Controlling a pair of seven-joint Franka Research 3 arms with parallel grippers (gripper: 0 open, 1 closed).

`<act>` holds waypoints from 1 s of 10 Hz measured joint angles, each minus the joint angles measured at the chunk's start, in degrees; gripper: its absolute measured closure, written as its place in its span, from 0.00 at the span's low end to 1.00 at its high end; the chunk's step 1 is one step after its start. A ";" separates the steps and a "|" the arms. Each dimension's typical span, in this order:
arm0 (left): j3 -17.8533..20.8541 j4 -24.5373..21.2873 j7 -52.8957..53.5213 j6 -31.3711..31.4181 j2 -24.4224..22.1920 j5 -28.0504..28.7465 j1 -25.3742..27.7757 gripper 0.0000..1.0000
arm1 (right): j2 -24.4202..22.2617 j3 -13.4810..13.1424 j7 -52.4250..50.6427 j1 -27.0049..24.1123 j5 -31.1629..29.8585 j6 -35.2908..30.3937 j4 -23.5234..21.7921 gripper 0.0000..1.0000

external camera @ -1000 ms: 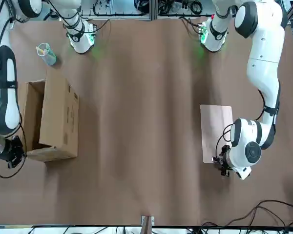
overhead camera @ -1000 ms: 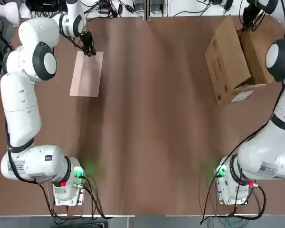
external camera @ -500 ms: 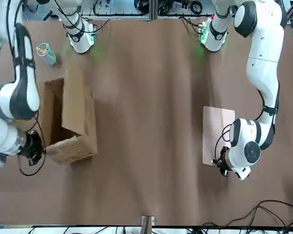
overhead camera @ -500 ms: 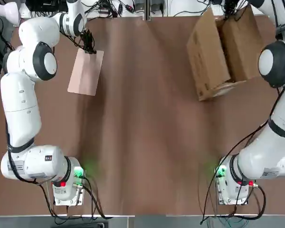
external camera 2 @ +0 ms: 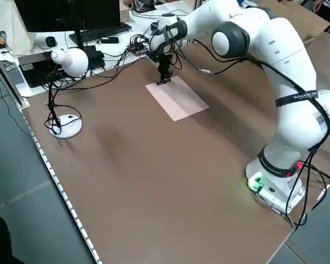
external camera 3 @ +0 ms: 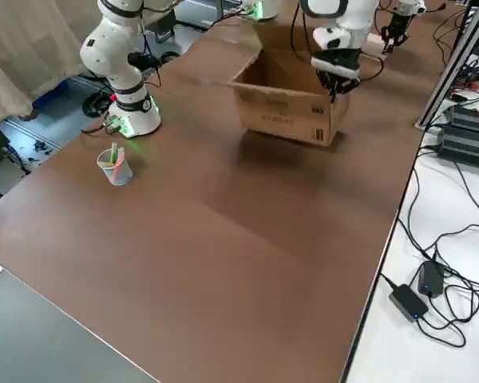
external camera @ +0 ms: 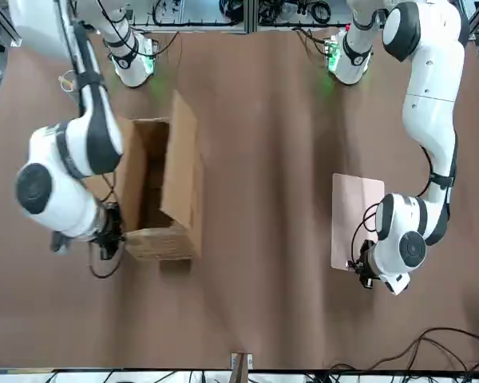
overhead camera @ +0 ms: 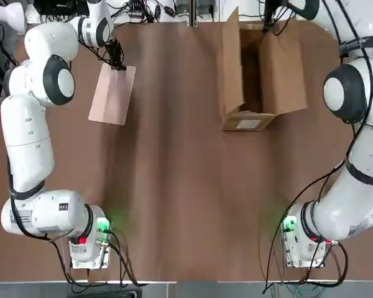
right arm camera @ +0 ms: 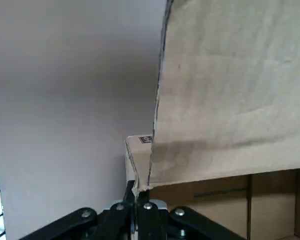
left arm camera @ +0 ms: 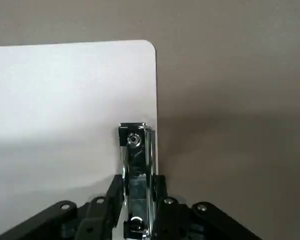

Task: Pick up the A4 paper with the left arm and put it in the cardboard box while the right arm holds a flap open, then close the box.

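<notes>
Clenching the clip [left arm camera: 136,165] of the paper [overhead camera: 112,96] between its jaws: the left gripper [left arm camera: 141,179], over the far left of the surface [overhead camera: 186,186]. Pinching a corner of the box's flap: the right gripper [right arm camera: 138,187], jaws clenched on the cardboard. Lying outside the box [overhead camera: 230,62], well apart from it: the paper. Standing open on the far side, right of centre: the box.

Showing on the box's near end only from the top: a white label [overhead camera: 248,124]. Standing plainly in the right side view, but hiding partly behind the right arm [external camera: 72,159] in the front view: a cup [external camera 3: 115,167] of pens.

Sitting farther left than half a second ago, and turning squarer to the surface: the box. Keeping its place meanwhile: the paper.

Stretching brown beneath everything: the surface. Standing beyond: a monitor [external camera 2: 71,14] on a white desk [external camera 2: 38,41]. Hanging in the room: a curtain [external camera 3: 32,48].
</notes>
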 joint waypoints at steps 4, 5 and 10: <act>0.09 0.95 0.29 -4.02 -1.98 0.03 0.08 0.70 | 0.11 -0.01 12.64 7.99 0.07 0.50 0.85 0.96; 0.10 1.28 0.51 -6.14 -3.73 0.03 0.25 0.70 | 0.42 -0.02 15.43 9.86 0.07 0.67 1.80 0.96; 0.09 1.77 9.29 -19.84 -16.53 0.02 0.63 0.70 | 5.49 -0.09 22.05 13.69 0.07 7.35 6.87 0.96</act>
